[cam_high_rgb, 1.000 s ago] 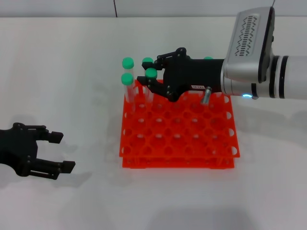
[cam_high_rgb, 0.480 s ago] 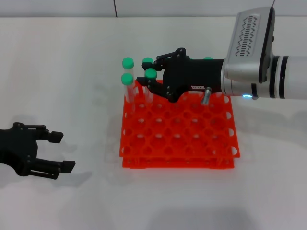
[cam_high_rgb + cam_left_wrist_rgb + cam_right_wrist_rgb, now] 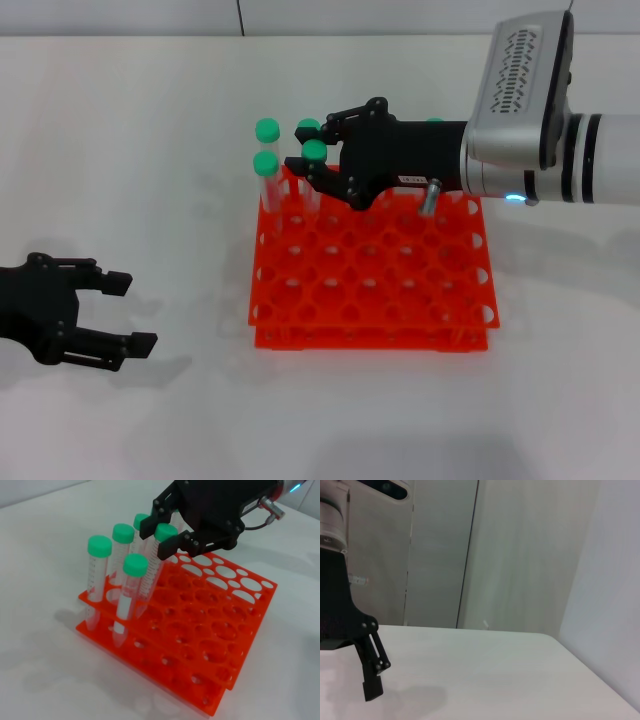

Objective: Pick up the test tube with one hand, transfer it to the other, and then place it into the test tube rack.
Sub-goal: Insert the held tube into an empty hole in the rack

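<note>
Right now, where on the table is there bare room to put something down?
Bare table lies left of the test tube rack, beyond the left end effector, and along the near edge below the rack. It is crowded at the rack's far-left corner, where the right end effector grips the test tube among other tubes.

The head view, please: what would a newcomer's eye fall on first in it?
First, the bright orange-red test tube rack at the table's centre, with green-capped tubes standing in its far left corner. Next, the right end effector reaching over the rack's far edge, fingers closed on the test tube, which is partly seated in a hole. The left end effector waits open near the table's left edge.
</note>
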You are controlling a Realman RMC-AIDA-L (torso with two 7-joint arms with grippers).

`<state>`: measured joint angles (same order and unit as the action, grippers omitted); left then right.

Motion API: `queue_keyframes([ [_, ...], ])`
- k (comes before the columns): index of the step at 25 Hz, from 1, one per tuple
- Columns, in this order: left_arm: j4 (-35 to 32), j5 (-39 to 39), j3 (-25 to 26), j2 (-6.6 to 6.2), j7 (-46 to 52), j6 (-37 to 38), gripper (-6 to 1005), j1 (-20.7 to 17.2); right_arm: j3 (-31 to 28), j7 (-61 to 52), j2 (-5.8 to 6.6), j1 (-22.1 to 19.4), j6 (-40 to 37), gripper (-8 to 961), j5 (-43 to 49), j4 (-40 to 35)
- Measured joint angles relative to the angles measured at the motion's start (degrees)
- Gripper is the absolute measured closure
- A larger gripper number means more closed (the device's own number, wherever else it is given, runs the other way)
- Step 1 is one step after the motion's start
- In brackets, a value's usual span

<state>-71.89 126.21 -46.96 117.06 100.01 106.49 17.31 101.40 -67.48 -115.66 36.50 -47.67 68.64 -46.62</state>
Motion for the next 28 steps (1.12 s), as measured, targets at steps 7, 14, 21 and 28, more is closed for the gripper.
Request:
queue_keyframes([
  [7,0.00,0.00,-0.10,-0.08,0.00,-0.06,121,0.01,-0.07,-0.21,0.04,0.15,-0.05,680,0.00,0.04],
  [14,0.00,0.00,-0.15,-0.08,0.00,-0.06,121,0.01,-0.14,-0.23,0.08,0.14,-0.06,670,0.00,0.04],
  [21,0.00,0.07,-0.15,-0.08,0.00,-0.05,120,0.08,-0.07,-0.27,0.08,0.10,-0.17,657,0.00,0.04],
  [28,0.00,0.10,-0.14,-0.08,0.00,-0.05,120,0.17,0.09,-0.27,0.08,0.04,-0.35,643,0.00,-0.11],
])
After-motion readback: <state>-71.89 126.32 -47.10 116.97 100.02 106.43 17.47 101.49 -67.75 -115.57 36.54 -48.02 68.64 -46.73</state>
